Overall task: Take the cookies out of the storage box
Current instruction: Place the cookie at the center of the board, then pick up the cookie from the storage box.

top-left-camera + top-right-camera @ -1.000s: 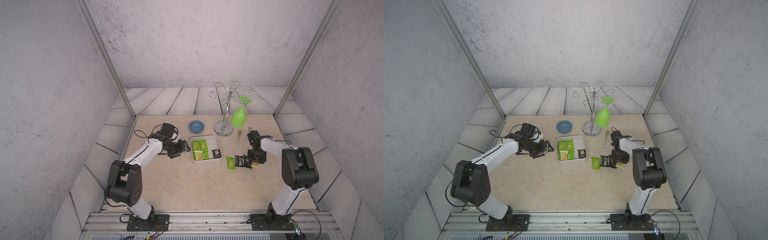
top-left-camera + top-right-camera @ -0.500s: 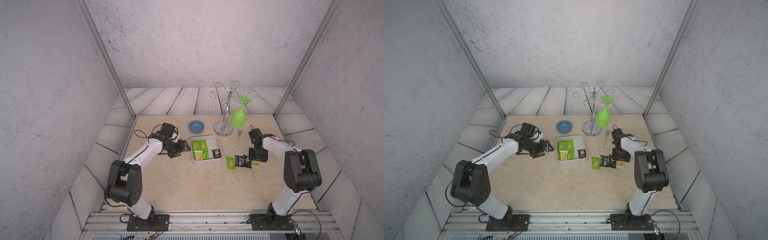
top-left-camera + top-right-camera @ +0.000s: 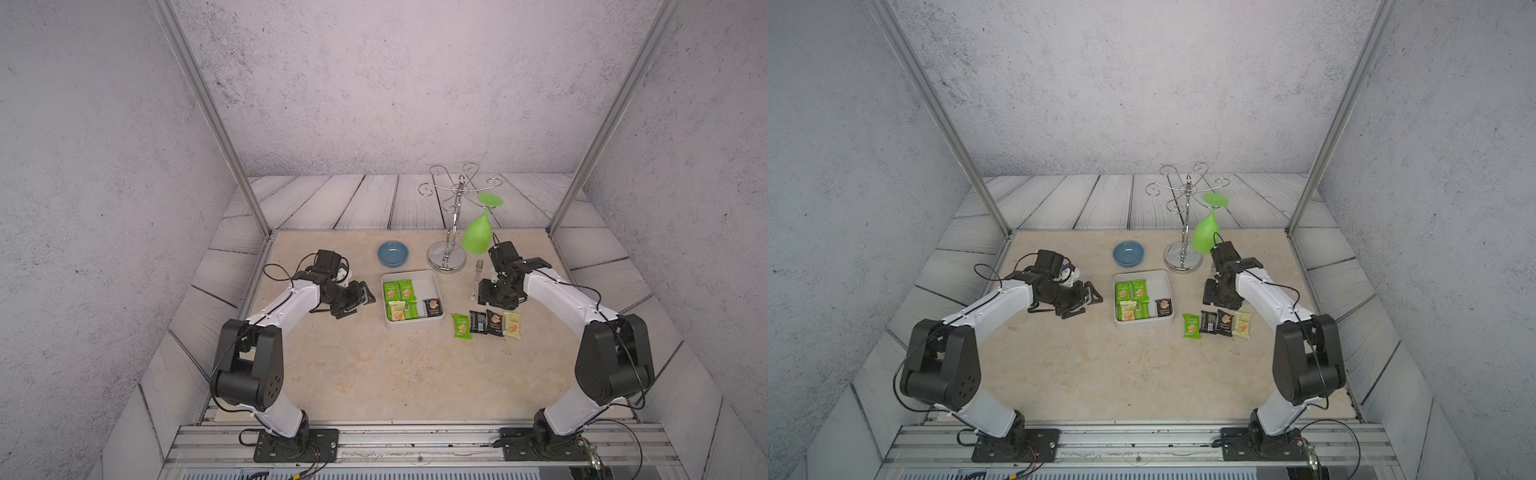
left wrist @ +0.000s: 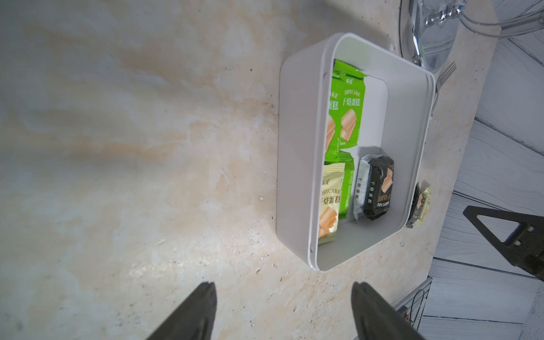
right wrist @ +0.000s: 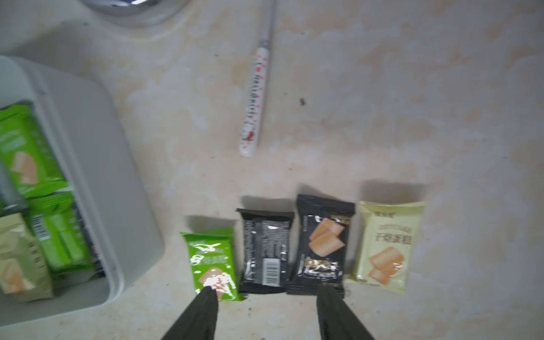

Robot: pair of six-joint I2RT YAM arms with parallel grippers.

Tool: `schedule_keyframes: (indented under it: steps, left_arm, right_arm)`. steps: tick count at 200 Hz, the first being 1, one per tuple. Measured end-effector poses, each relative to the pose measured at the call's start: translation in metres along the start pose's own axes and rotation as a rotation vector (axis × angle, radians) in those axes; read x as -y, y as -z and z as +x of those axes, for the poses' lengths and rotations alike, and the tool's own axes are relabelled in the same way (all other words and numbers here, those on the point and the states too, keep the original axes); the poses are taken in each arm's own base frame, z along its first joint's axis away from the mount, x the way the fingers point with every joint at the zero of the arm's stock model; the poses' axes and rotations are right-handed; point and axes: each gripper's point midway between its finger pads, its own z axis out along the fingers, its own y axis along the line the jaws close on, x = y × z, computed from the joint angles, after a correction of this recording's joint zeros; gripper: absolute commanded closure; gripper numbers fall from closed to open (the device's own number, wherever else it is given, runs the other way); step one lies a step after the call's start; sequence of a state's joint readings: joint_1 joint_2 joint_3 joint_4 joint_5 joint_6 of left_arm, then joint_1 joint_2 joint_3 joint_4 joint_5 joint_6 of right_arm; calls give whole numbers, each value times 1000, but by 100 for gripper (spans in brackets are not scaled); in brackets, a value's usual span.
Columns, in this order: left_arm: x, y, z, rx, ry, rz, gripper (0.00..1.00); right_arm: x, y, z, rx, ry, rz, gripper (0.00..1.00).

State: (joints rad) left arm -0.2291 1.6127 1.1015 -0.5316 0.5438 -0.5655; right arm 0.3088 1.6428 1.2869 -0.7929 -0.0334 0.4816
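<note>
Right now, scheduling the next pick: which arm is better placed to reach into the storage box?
Left, likely: the left gripper is open beside the storage box; the right gripper hangs over removed cookies.

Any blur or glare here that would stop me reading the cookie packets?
Right wrist view: soft throughout, the storage box smeared, a glare patch on the loose green packet. Left wrist view: sharp, print on the cream packet legible; the fingertips of the left end effector blurred. Both top views: evenly lit, cookies too small to read.
</note>
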Motion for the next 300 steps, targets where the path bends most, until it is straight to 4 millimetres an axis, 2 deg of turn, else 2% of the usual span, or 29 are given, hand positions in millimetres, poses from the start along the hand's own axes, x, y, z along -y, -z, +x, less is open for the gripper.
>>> schedule_keyframes:
  steps: [22,51,72,99,130,201,249,300]
  left_arm:
    - [-4,-1,0,2,13,0,22]
    - [-4,-1,-2,9,10,3,22]
    - [-4,-1,-2,10,8,2,22]
    - [-4,0,-2,13,1,-1,22]
    - [-4,3,-3,20,-9,-5,22]
    - [-7,6,-6,33,-12,-12,22]
    - [-10,7,-6,31,-5,-18,22]
    - [-15,9,-6,29,7,-28,22]
  right_arm:
    - [-46,0,-3,10,57,-62,42]
    - [-98,-13,1,-9,115,-118,43]
    - [-122,-25,7,-35,138,-133,42]
    - [-141,-39,6,-54,149,-129,43]
    - [-149,-49,0,-57,157,-88,43]
    - [-140,-71,7,-109,150,1,42]
    - [-142,-88,8,-134,151,14,42]
    - [-154,-92,2,-136,150,-13,42]
